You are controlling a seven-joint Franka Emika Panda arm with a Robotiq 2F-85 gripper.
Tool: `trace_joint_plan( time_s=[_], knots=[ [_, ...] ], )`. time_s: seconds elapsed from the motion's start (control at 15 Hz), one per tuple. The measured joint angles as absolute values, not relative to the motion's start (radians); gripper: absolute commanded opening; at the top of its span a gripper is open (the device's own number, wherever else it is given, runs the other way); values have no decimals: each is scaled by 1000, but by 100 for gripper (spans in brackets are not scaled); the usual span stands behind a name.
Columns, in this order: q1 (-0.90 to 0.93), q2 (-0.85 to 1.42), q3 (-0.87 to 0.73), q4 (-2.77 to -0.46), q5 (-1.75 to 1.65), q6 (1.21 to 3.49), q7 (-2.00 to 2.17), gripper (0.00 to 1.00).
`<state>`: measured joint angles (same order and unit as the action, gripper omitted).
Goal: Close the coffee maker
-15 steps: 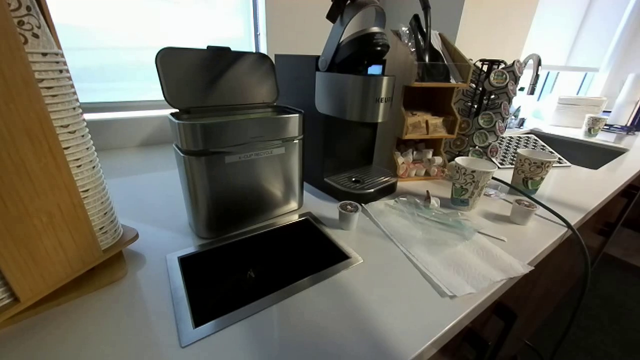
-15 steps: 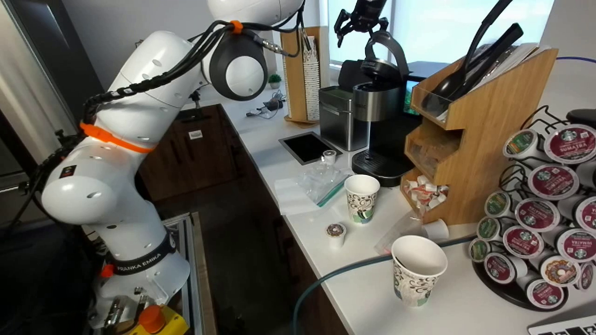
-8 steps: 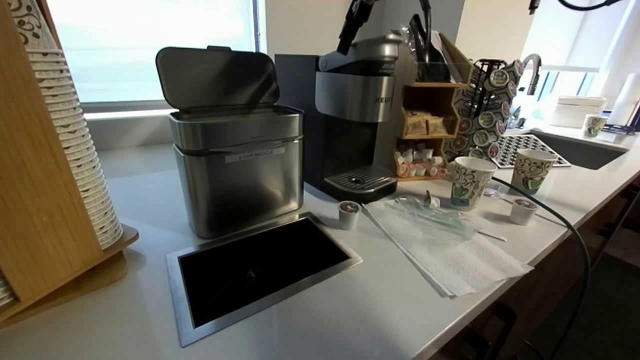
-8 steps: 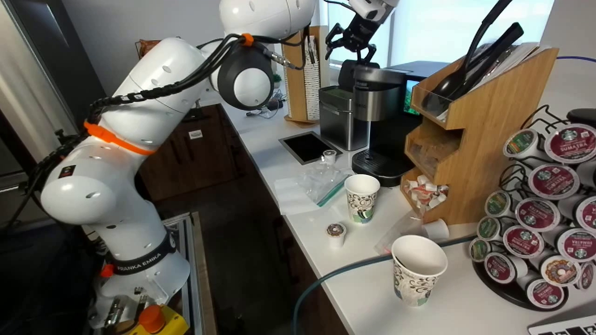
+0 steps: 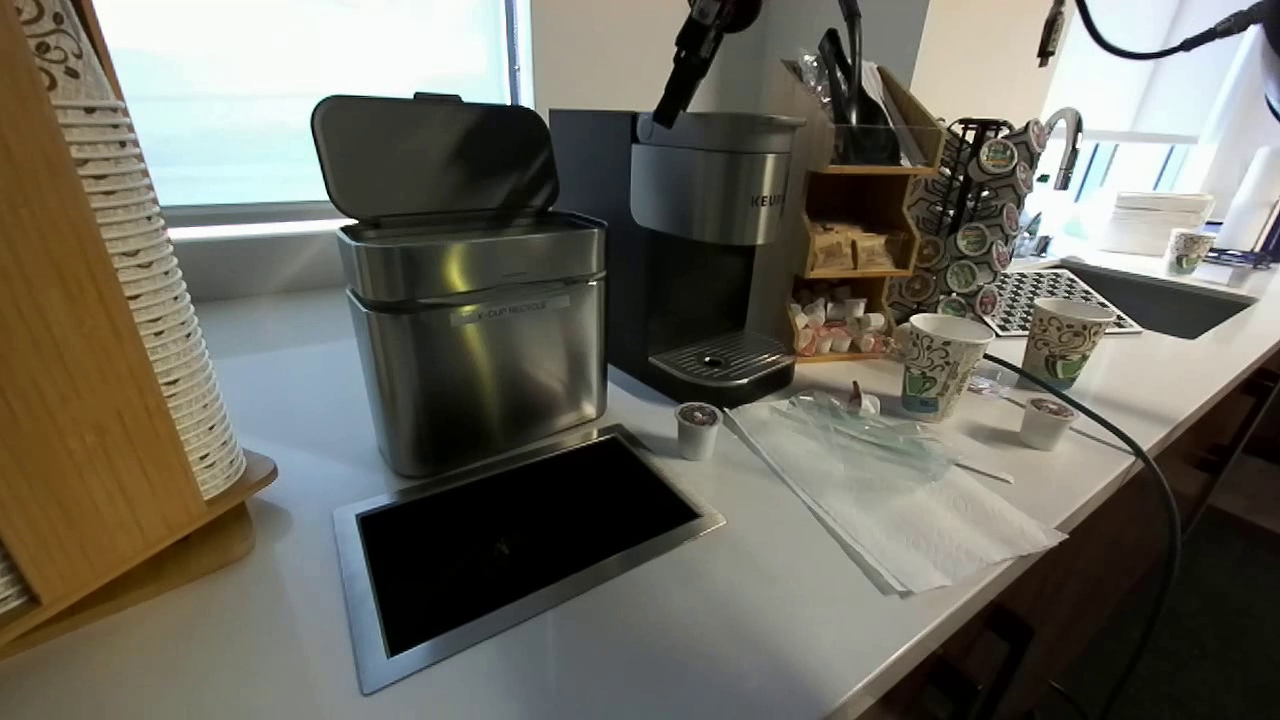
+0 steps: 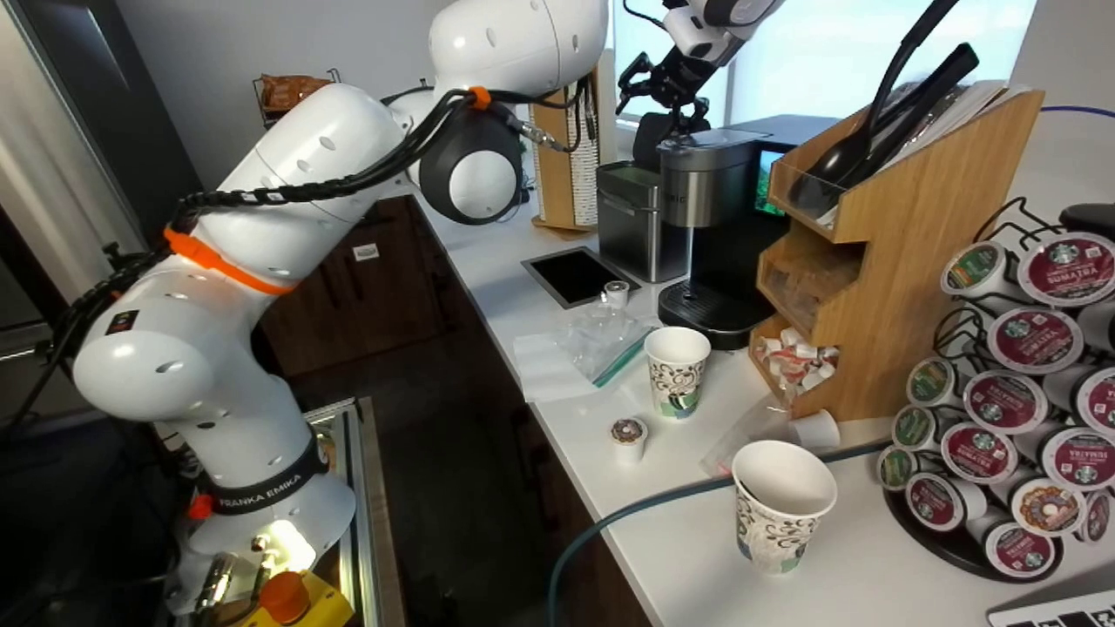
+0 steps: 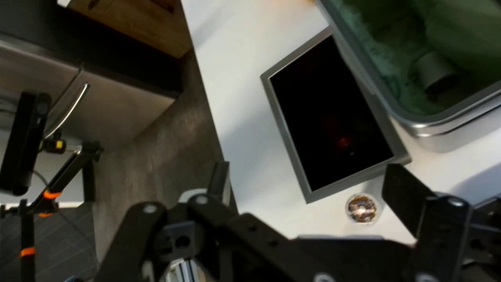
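The coffee maker point(image 5: 708, 195) is the tall dark machine with a silvery front band; it also shows in the other exterior view point(image 6: 704, 193). Its hinged top lies flat on the body, lid down. My gripper point(image 6: 655, 113) is open and empty, with one finger at the top's edge. In an exterior view the dark finger point(image 5: 675, 100) overlaps the top near the hinge. I cannot tell whether it is touching. In the wrist view the gripper's fingers point(image 7: 309, 176) stand wide apart with nothing between them. The coffee maker is not clearly visible there.
A steel canister point(image 5: 480, 370) with its grey lid up stands beside the coffee maker. A framed dark counter opening point(image 5: 530, 540) lies in front. A coffee pod point(image 5: 697, 430), paper cups point(image 6: 678, 370) and a wooden organizer point(image 6: 932, 261) are nearby.
The coffee maker's raised top handle has swung down, first nearly closed, then flat on the body. My gripper has moved down with it and stays open.
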<state>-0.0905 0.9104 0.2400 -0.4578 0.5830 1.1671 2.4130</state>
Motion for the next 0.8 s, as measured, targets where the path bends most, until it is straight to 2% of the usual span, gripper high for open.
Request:
trace_joint_plan(
  time_s=[0.33,0.8],
  knots=[
    [-118,898,247,-443,589,1340,2293,100],
    [-128,696,194,-436,446,1259,2103,100]
  ],
)
